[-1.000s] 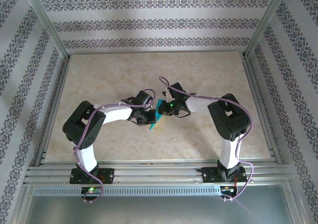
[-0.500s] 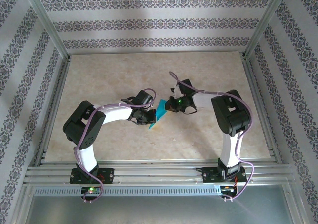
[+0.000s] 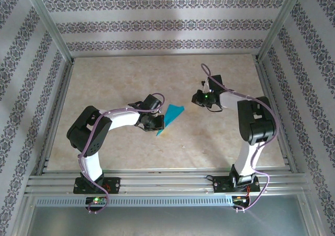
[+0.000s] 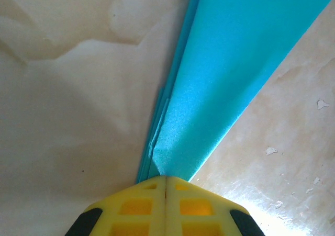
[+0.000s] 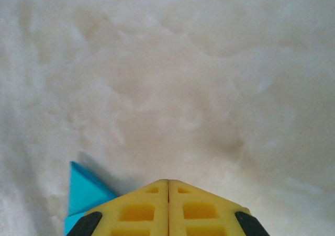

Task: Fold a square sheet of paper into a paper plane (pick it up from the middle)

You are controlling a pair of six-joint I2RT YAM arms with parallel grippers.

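Left jaws are pinched tight on the narrow end of the paper plane (image 4: 225, 79), which fans out straight ahead of them over the tabletop (image 4: 63, 89) — right jaws are closed on nothing, well clear of it. My guess is that single pinch point is the weak spot: the layers could splay and the creases spring open, or the end could crumple or slip out if it drags on the tabletop.

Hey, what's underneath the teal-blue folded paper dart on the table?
The beige marbled tabletop lies under the teal-blue folded paper dart. Its narrow end sits between the left arm's shut yellow jaws. Whatever is directly beneath the paper is covered.
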